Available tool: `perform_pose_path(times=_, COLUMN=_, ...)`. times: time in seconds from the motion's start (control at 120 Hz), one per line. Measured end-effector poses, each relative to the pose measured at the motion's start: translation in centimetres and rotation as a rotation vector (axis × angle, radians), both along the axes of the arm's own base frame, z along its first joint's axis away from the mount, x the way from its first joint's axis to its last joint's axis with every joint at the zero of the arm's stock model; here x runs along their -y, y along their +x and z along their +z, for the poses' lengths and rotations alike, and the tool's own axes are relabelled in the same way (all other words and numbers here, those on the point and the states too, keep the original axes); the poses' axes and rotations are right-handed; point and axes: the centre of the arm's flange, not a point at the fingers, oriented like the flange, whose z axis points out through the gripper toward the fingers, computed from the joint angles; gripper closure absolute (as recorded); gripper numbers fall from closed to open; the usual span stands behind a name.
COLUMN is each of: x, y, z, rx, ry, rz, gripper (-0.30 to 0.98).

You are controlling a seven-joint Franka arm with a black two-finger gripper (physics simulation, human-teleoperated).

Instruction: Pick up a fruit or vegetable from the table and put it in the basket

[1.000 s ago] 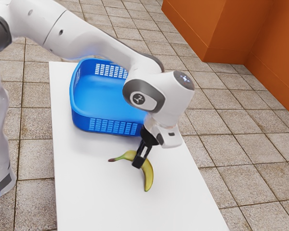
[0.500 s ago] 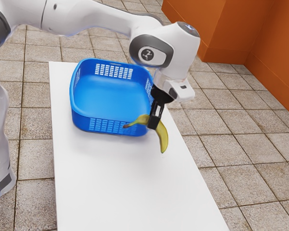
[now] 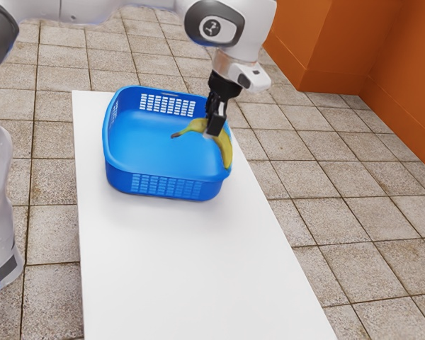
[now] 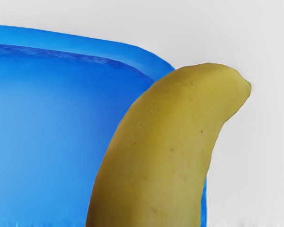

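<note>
The gripper point(image 3: 214, 133) is pinching the banana point(image 3: 226, 149) mid-length, likely for balance, over the basket's side point(image 3: 216, 185). One end is overhanging outward, so release is probably needing an inward shift.

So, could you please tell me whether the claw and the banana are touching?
Touching: the exterior view shows the claw shut on the middle of the banana, which hangs partly over the basket.

Bright light, soft faint shadows.
</note>
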Motion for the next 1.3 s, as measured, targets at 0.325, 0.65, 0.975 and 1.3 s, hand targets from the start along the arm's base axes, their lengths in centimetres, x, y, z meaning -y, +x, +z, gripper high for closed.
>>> perform_pose_path(times=0.325, x=-6.8, y=-1.7, z=-1.2, rx=-0.122, ry=-0.014, rz=0.088, gripper=0.53)
perform_pose_path(times=0.65, x=-10.6, y=-2.1, z=-6.4, rx=-0.215, ry=-0.036, rz=0.133, gripper=0.53)
perform_pose_path(times=0.975, x=-12.0, y=-1.5, z=-7.6, rx=-0.212, ry=-0.089, rz=0.160, gripper=0.09)
perform_pose_path(times=1.3, x=0.6, y=3.6, z=-0.9, rx=0.047, ry=-0.135, rz=-0.055, gripper=0.01)
